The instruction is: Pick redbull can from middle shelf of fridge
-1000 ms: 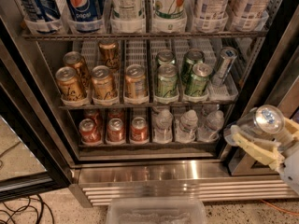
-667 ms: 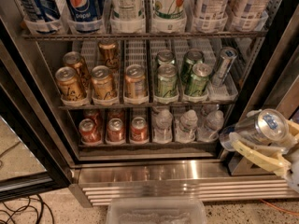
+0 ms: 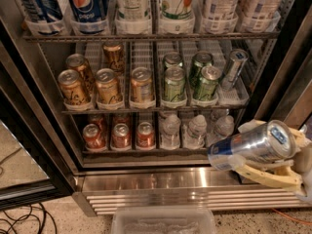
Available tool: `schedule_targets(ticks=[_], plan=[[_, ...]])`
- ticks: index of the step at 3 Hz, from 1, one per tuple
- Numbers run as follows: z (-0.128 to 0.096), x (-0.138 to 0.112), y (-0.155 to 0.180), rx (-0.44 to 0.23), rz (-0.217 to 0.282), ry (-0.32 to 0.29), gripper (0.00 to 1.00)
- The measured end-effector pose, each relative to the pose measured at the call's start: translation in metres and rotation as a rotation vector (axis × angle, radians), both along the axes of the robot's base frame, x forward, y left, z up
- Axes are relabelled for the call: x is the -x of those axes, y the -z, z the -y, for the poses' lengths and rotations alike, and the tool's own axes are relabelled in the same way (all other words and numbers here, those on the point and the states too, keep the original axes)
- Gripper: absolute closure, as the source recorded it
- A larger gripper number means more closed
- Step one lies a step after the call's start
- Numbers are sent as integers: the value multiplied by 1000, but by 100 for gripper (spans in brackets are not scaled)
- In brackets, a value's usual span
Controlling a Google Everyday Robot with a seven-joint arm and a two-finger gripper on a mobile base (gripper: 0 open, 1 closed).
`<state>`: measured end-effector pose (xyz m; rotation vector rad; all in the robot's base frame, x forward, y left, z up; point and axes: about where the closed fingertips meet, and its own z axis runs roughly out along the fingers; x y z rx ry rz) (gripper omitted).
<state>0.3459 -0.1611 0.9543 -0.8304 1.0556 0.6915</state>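
My gripper is at the lower right, in front of the fridge and below its middle shelf. Its cream fingers are shut on a redbull can, which lies almost on its side with its silver top to the right. A second slim silver-blue can leans in the rightmost lane of the middle shelf. Gold cans fill the left lanes and green cans the middle ones.
Tall cans stand on the top rack. Red cans and water bottles stand on the bottom rack. A clear plastic bin sits on the floor in front. The open glass door and cables are at the left.
The gripper has moved slightly up, away from the shelf, with the can in it. The can has tipped from end-on to lying nearly sideways.
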Motion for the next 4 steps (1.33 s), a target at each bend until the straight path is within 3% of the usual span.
schedule_targets(ticks=[1, 2, 3, 4], plan=[[-16, 11, -9, -33, 0, -142, 100], [-27, 18, -17, -41, 10, -234, 100], [-36, 22, -27, -9, 19, -287, 100], [-47, 15, -35, 27, -4, -324, 100]])
